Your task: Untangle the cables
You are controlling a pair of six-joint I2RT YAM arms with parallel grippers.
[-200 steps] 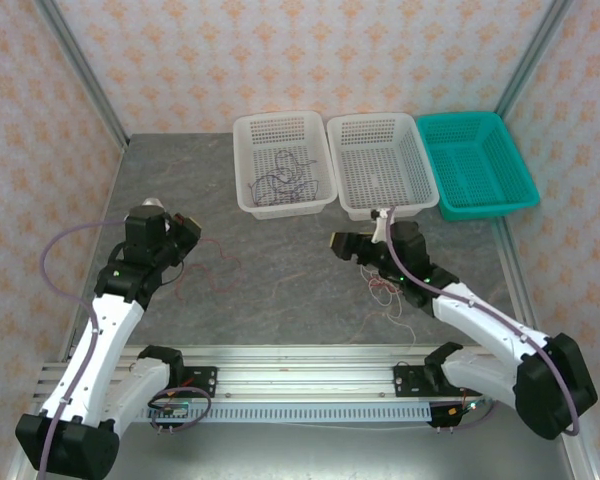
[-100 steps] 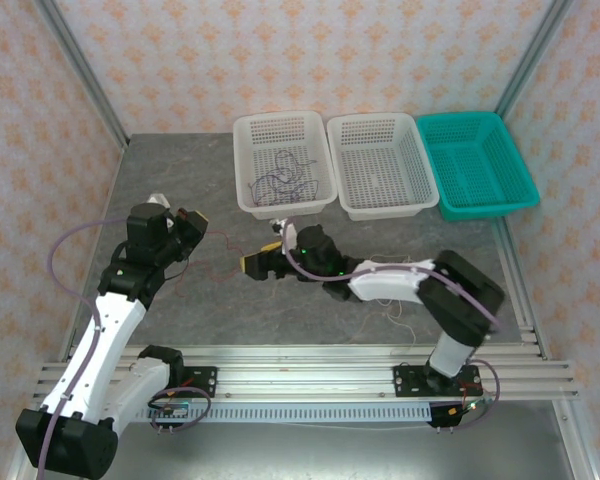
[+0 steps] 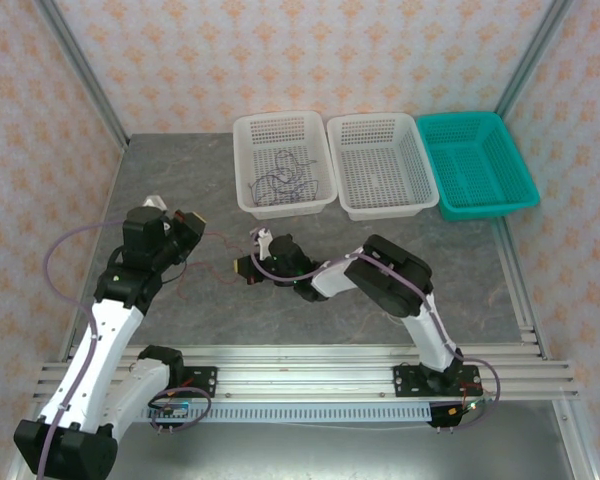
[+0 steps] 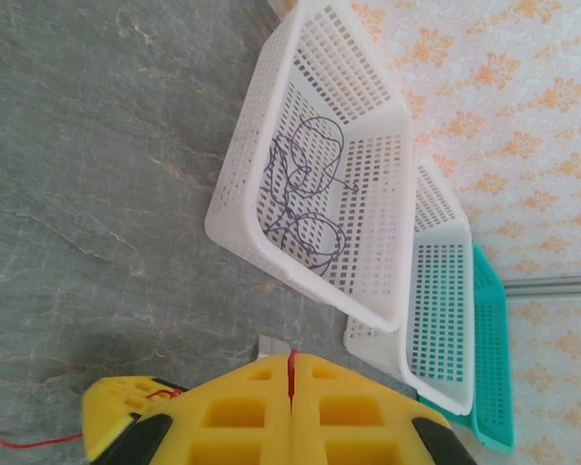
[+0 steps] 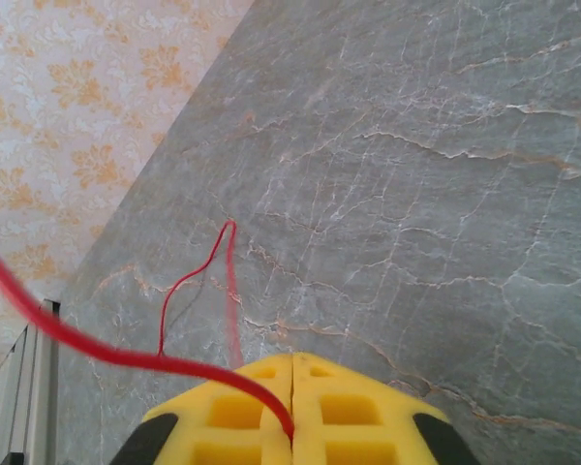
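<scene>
Right wrist view: the red cable point(image 5: 228, 225) enters the seam of the right hand point(image 5: 292, 387), whose fingers are pressed together on it. A slack loop lies on the tabletop point(image 5: 445, 145) beyond. Left wrist view: the left hand point(image 4: 290, 378) likewise pinches the red cable in its closed seam, on the near side of the left white basket point(image 4: 234, 199). A purple cable point(image 4: 305, 194) lies coiled inside that basket. Handling, as judged: the cables are light, thin and limp, with springy curl and smooth insulation. Grip firmly near an end; pull gently to avoid tightening loops.
</scene>
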